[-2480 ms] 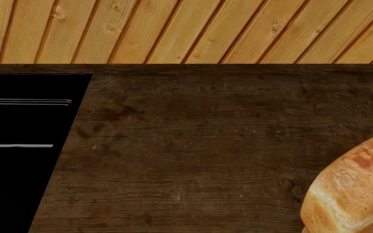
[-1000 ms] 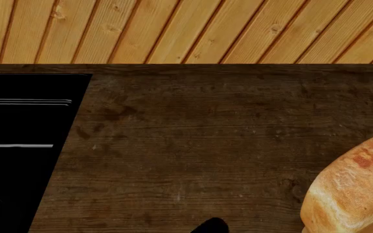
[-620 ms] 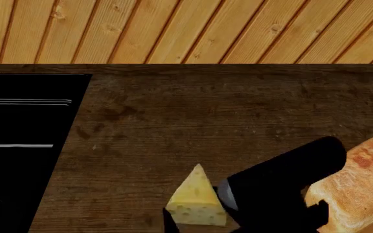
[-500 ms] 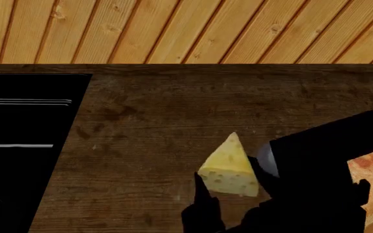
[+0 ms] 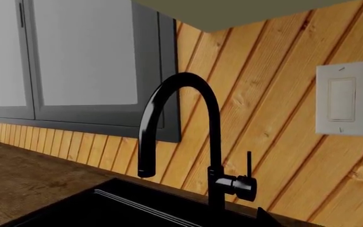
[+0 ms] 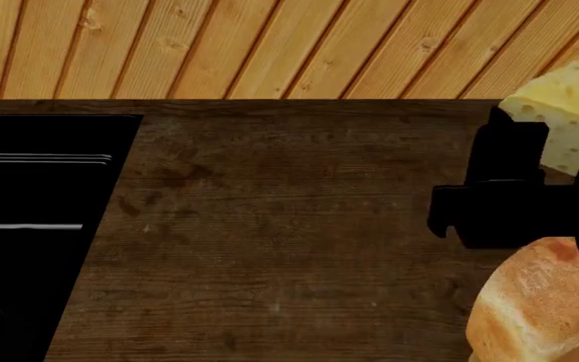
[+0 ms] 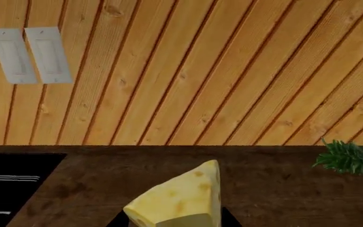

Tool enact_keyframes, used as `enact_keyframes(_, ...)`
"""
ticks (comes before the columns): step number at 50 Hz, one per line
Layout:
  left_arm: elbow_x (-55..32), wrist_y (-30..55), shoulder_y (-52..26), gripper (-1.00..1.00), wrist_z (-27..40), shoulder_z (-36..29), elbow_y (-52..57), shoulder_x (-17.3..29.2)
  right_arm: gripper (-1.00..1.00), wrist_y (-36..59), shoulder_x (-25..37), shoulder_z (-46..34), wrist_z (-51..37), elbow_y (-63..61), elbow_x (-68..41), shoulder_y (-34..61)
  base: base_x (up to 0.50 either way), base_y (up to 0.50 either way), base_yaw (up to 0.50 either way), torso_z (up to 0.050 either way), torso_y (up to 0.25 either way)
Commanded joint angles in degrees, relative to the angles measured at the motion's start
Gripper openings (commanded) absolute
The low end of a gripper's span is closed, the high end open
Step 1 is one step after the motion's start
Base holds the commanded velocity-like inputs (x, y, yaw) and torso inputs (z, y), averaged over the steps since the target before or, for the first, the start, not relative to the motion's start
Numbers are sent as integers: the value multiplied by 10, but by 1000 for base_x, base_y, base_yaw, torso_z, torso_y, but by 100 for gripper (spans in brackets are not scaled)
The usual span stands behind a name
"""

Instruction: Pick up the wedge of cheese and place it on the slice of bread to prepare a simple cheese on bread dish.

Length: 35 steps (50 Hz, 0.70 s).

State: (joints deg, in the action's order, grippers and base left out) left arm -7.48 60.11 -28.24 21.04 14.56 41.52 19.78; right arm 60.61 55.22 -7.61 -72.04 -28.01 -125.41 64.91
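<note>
A dark wooden counter [image 6: 289, 226] runs below a plank wall, with a black sink [image 6: 28, 226] at the robot's left and the slice of bread [image 6: 541, 309] lying at the near right corner of the head view. The right gripper [image 6: 561, 162] is clenched on the wedge of cheese [image 6: 563, 113], holding it raised in the air beyond the bread, tip pointing up, so the bread lies below and nearer the robot. The left gripper is out of sight; its camera faces the faucet [image 5: 188, 142].
</note>
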Motion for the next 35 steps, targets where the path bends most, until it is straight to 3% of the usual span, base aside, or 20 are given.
enact_keyframes(1,-1,5,-2,100,2,-3,0,1,-100,-10,39,-2,-25,52,-13,26,0,0,0,0,0)
enact_keyframes(16,-3,-1,0,100,3,-1,-4,2,-100,23,37,-90,-71,124,-40,110,0,0,0,0,0)
enact_keyframes(35,-4,3,-3,100,7,-3,-3,3,-100,77,14,-146,-44,215,1,165,0,0,0,0,0)
